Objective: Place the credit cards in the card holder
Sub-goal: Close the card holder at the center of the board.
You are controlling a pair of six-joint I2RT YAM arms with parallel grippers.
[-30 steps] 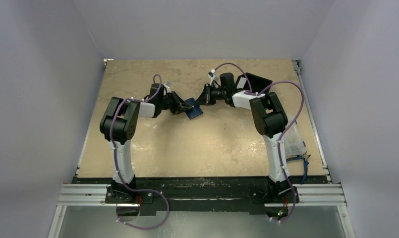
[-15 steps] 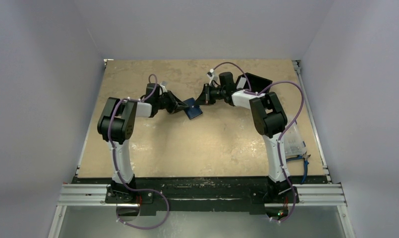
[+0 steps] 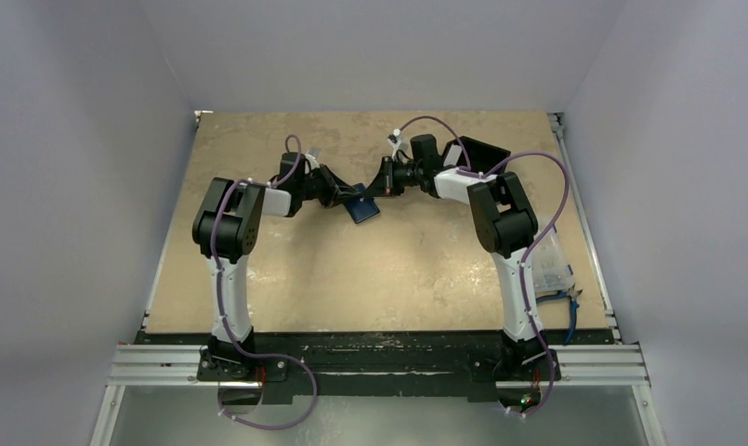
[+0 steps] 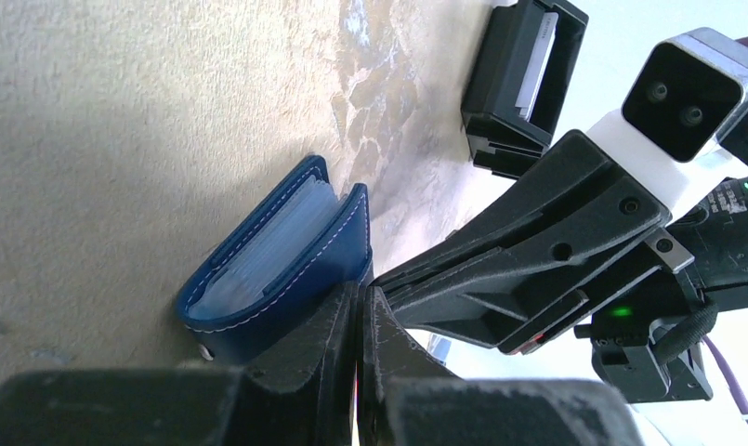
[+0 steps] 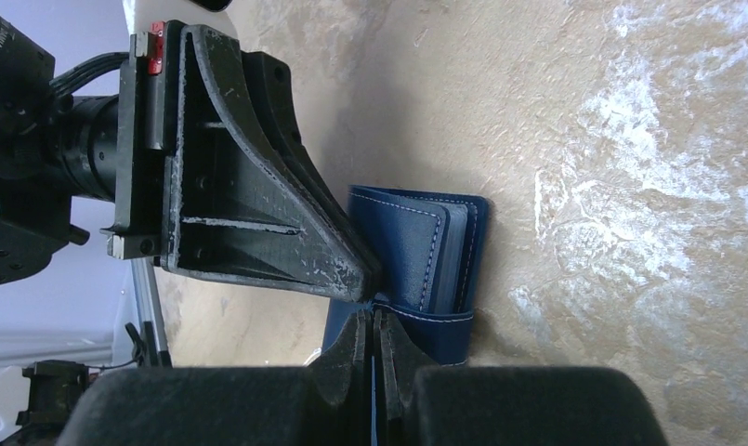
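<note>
Black fingers of the left gripper (image 4: 359, 290) are clenched, tips against the edge of the navy card holder (image 4: 277, 251), which stands part-open on its side at the far middle of the surface (image 4: 119, 139), while the right gripper (image 5: 372, 321) pinches its thin blue flap.

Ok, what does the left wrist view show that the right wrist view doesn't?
Only the left wrist view: a black open-sided box with a white label further along the table, and the pale sleeves inside the navy-blue folding card holder.
Only the right wrist view: a blue flap of the holder pinched in the shut right claw.
Both: the holder partly open on the mottled beige table, with the shut left claw and the right claw meeting tip to tip at its edge.
</note>
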